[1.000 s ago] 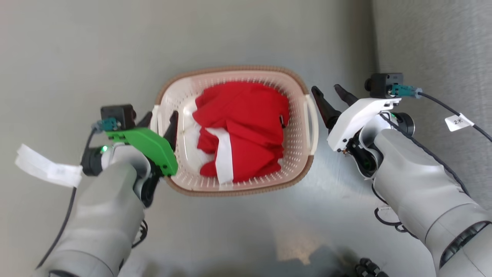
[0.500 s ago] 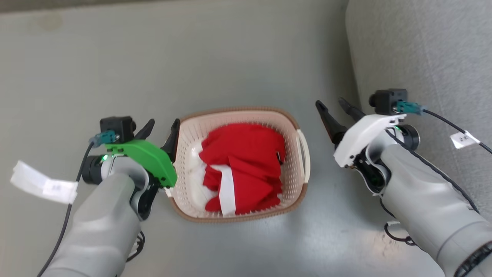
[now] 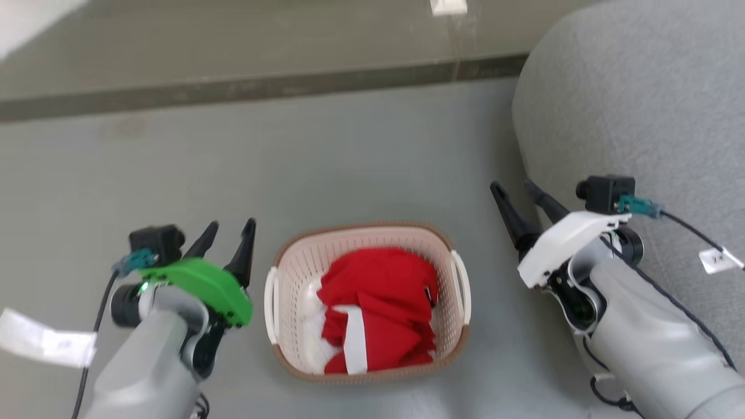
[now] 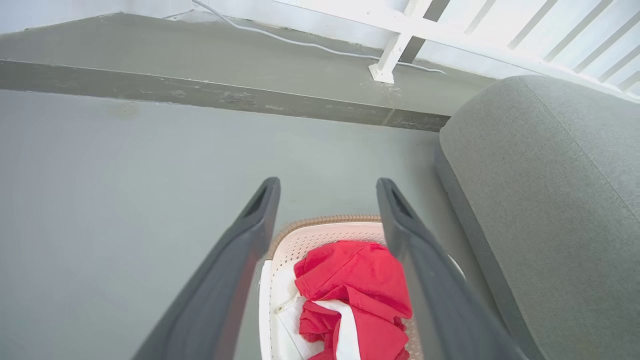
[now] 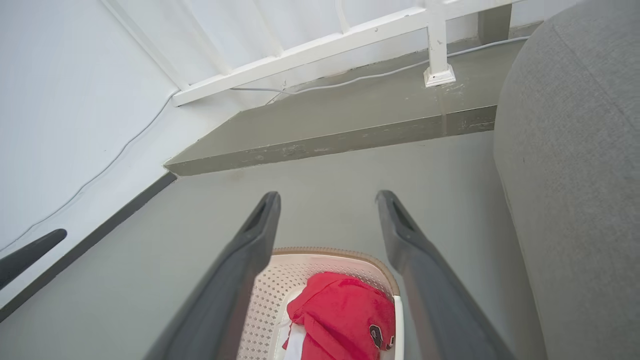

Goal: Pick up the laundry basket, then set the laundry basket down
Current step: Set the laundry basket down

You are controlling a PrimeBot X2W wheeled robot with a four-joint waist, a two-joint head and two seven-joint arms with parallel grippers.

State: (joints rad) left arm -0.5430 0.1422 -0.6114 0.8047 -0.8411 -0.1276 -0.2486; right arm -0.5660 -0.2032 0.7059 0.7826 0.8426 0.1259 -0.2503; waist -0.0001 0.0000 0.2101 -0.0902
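Observation:
The laundry basket (image 3: 361, 226) stands on the grey floor, cream-white and perforated, with a brown rim and a white handle on each side. Red and white clothes (image 3: 378, 302) fill it. My left gripper (image 3: 231, 224), on the green wrist, is open and empty a little left of the basket's left handle (image 3: 269, 302), not touching it. To the right of the basket, well apart from it, my right gripper (image 3: 512, 185) is open and empty too. In the left wrist view the basket (image 4: 325, 220) lies below the open left gripper (image 4: 327, 182). The right wrist view has the basket (image 5: 310, 251) under the open right gripper (image 5: 327, 195).
A large grey upholstered sofa (image 3: 628, 116) bulks at the right, close to my right arm. Beyond the basket runs a raised step (image 3: 233, 87) with a white railing post (image 4: 385, 72) and a cable along the wall. Bare floor lies ahead and to the left.
The head camera has risen, so the basket looks smaller and lower. My left gripper, whose fingers straddled the basket's left rim, has come off it and now stands apart.

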